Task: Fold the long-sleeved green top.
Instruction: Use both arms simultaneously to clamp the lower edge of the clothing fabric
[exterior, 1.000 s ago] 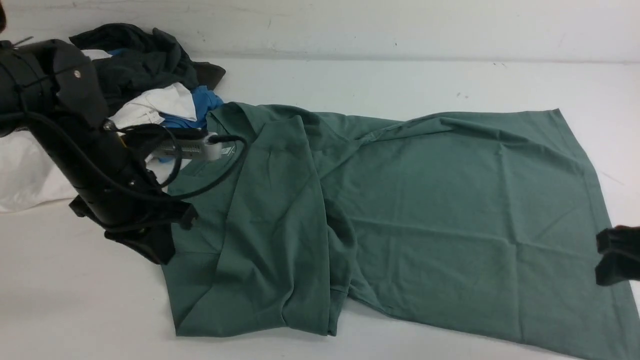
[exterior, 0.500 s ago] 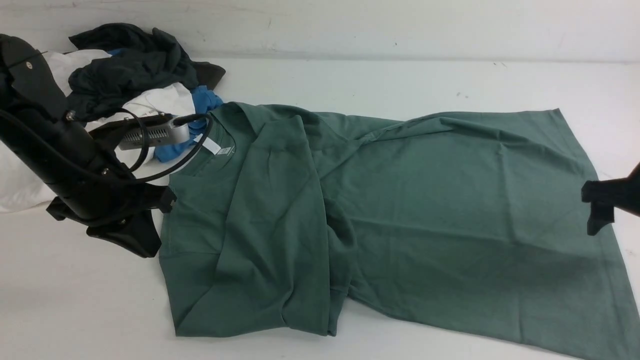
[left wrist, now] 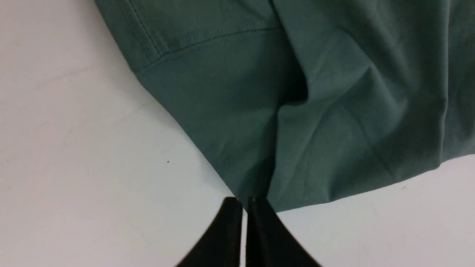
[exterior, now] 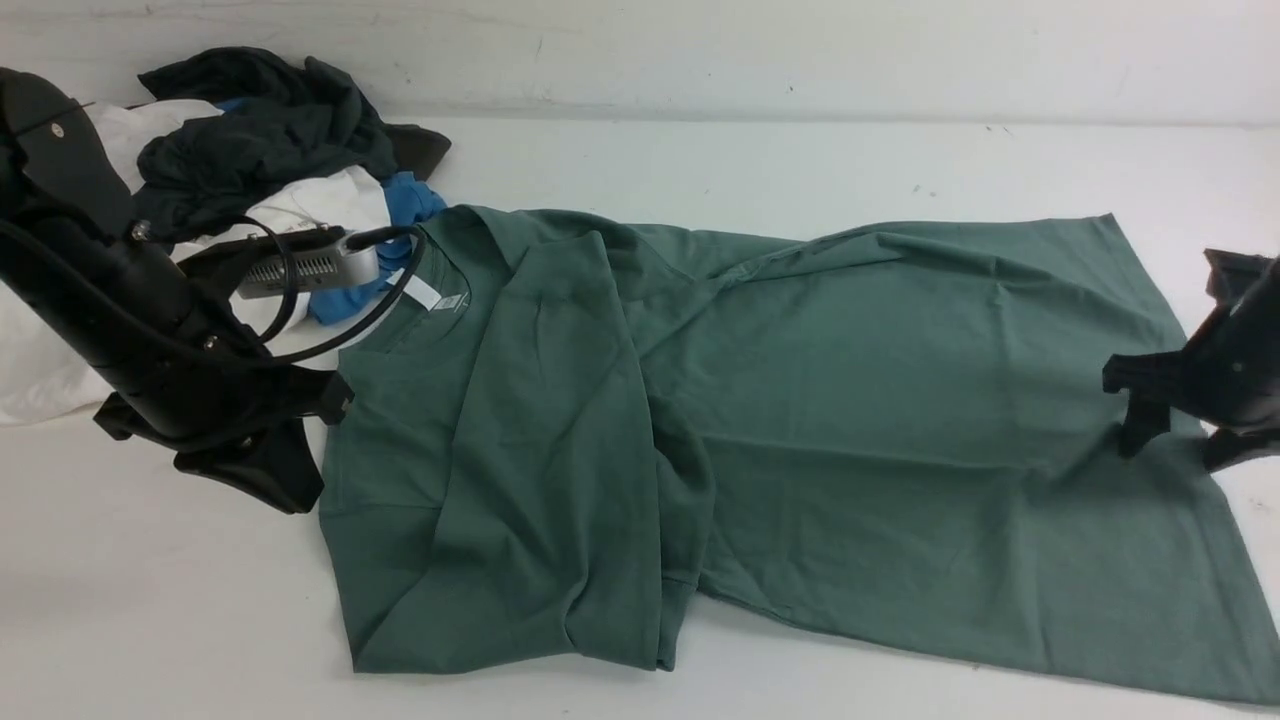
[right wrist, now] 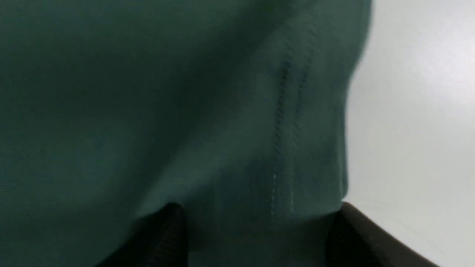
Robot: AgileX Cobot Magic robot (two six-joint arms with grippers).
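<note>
The green long-sleeved top (exterior: 850, 400) lies spread on the white tabletop (exterior: 700, 160), one sleeve folded across its chest. The left fingers (left wrist: 235, 215) are pressed together with nothing between them, their tips right at the top's outer edge. The right fingers (right wrist: 170, 230) stand wide apart over the hem, its stitched border lying between them; whether they touch the cloth cannot be told. Beyond the left fingers sits a pile of black, white and blue garments (exterior: 290, 140)
</note>
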